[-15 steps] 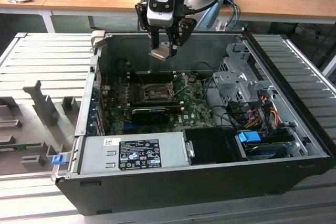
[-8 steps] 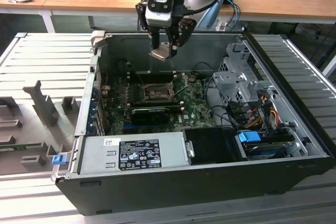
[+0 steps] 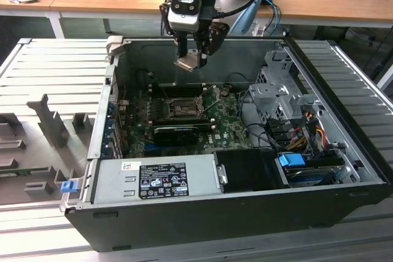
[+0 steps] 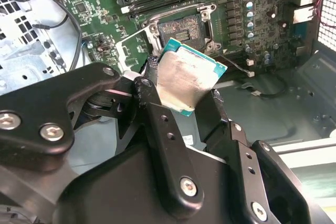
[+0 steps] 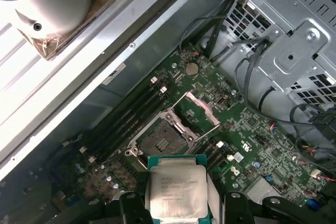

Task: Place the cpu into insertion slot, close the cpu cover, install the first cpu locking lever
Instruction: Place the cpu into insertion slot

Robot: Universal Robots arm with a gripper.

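In the exterior view, the end effector (image 3: 194, 55) hangs over the open computer case (image 3: 245, 213), clenched on the cpu (image 3: 188, 62), which is tilted in the air well above the insertion slot (image 3: 182, 108) on the green motherboard (image 3: 230, 128). In the second wrist view, two black fingers (image 4: 157, 116) pinch the cpu (image 4: 186, 80) by opposite edges, with the bare insertion slot (image 4: 181, 29) beyond it and the cpu cover (image 4: 130, 51) raised beside the slot. In the first wrist view, the cpu (image 5: 176, 190) shows its pale metallic face between the fingers (image 5: 130, 205), apart from the insertion slot (image 5: 164, 140), whose cpu cover (image 5: 199, 109) stands swung open.
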